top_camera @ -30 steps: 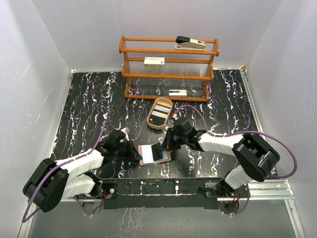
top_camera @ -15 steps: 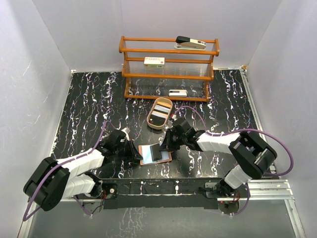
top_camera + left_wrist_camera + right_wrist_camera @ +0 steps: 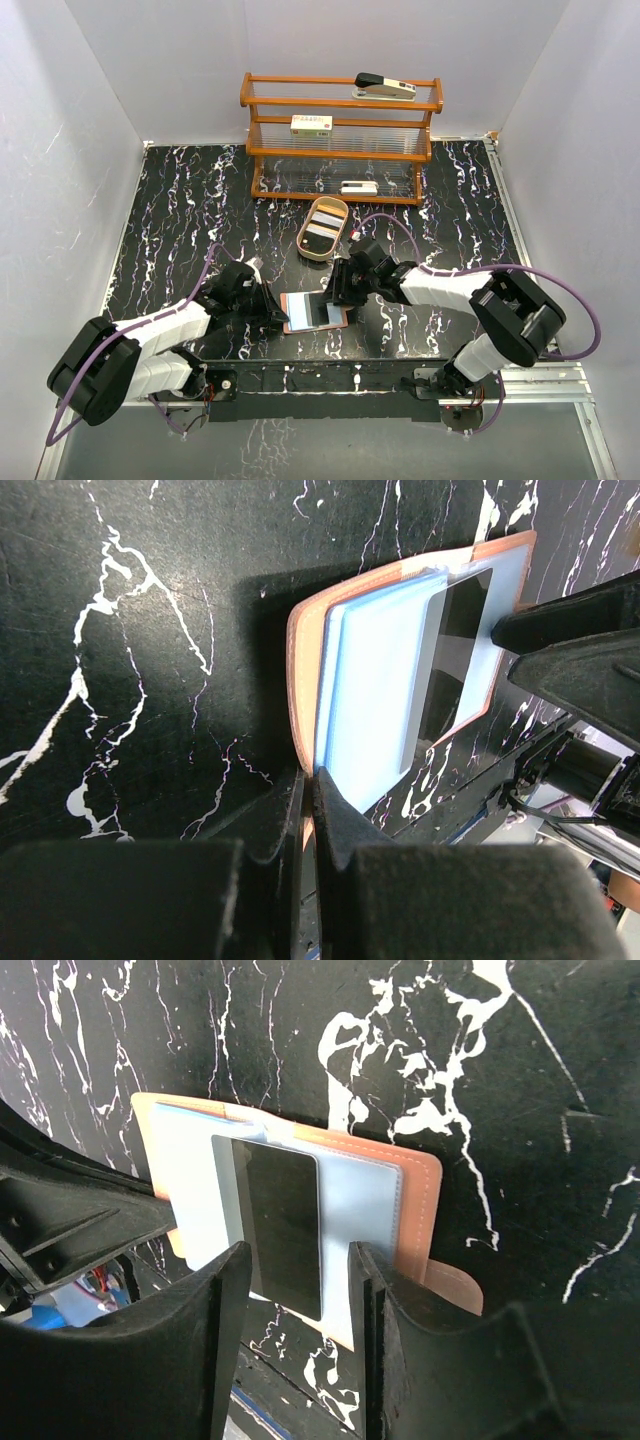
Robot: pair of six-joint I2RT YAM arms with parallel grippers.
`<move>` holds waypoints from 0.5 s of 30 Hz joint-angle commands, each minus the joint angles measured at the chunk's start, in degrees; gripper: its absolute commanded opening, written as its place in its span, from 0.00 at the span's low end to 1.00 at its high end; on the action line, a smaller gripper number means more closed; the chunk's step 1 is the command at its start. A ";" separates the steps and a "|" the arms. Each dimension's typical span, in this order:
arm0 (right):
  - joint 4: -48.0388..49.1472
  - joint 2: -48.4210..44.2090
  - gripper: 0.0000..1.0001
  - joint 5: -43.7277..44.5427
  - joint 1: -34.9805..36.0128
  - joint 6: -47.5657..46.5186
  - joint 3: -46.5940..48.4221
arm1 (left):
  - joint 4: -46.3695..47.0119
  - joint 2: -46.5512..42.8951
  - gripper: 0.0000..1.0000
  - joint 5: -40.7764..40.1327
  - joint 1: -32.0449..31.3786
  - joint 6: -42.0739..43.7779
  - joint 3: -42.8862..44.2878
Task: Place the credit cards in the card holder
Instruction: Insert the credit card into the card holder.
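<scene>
The card holder (image 3: pixel 296 313) lies open on the black marble table, brown leather outside and bluish-grey pockets inside (image 3: pixel 365 690). A dark credit card (image 3: pixel 322 311) lies flat on its right half, one end seemingly under a glossy pocket (image 3: pixel 285 1215). My left gripper (image 3: pixel 274 311) is shut on the holder's left edge (image 3: pixel 312 780). The right gripper (image 3: pixel 336 291) stands open, one finger on each side of the dark card's near end without touching it (image 3: pixel 298 1260). More credit cards (image 3: pixel 320 233) lie in the tan oval tray.
The tan oval tin tray (image 3: pixel 311 213) sits just behind the holder. Behind it stands a wooden rack (image 3: pixel 340 152) with a stapler (image 3: pixel 385 86) on top and white boxes (image 3: pixel 311 124) on its shelves. White walls enclose the table on three sides.
The right gripper has opened and let go of the dark card. The card, tilted up before, now lies flat on the holder. My left gripper has kept its hold.
</scene>
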 commanded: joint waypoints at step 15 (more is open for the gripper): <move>3.25 2.70 0.44 -1.52 2.53 0.31 2.94 | 2.00 0.20 0.00 2.65 -0.35 0.00 -0.23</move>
